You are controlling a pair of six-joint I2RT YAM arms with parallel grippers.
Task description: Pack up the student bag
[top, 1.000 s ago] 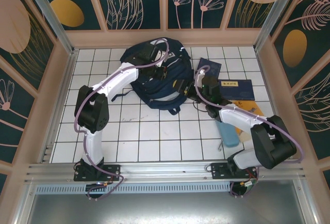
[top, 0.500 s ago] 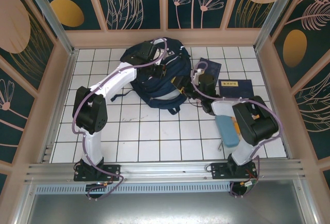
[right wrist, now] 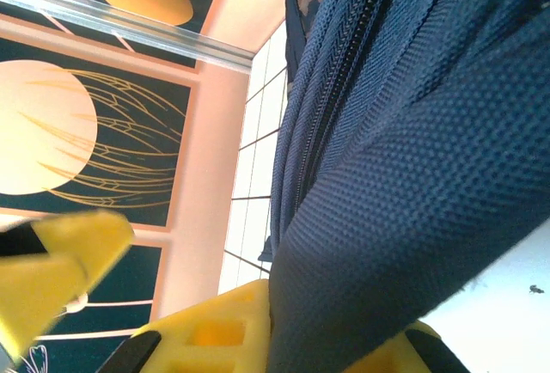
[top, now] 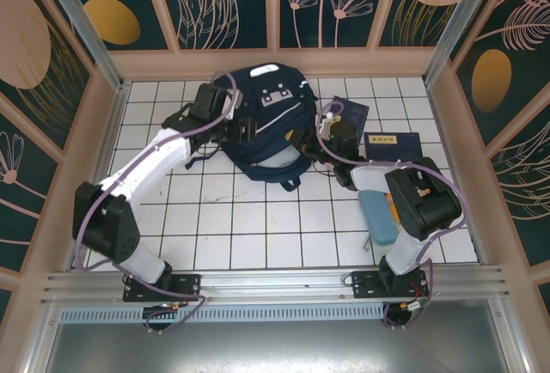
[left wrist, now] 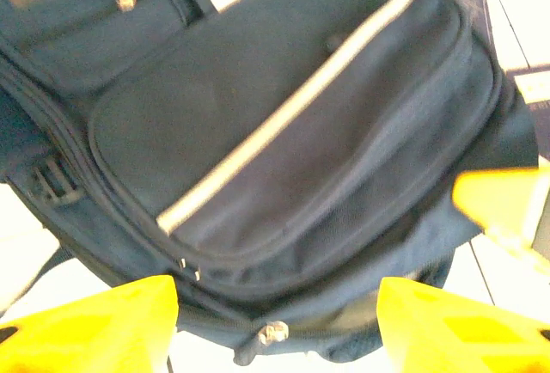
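The student bag (top: 266, 119), a navy backpack with a white stripe across its front pocket, lies at the back middle of the tiled floor. My left gripper (top: 227, 120) sits at its left side. Its yellow fingers (left wrist: 103, 321) stand wide apart and open, with the bag's lower seam and a zipper pull (left wrist: 273, 332) in front of them. My right gripper (top: 308, 144) is at the bag's right edge. In the right wrist view its fingers (right wrist: 215, 330) are shut on a fold of the bag's navy fabric (right wrist: 412, 175).
Two navy booklets (top: 351, 113) (top: 395, 148) lie right of the bag. A light blue case (top: 378, 216) rests by the right arm. Patterned walls close in the back and both sides. White tiles in front of the bag are bare.
My left gripper has let go of the bag, opened and pulled back to the left. My right gripper stayed at the bag's right edge and is shut on its fabric. The bag now shows its striped front.
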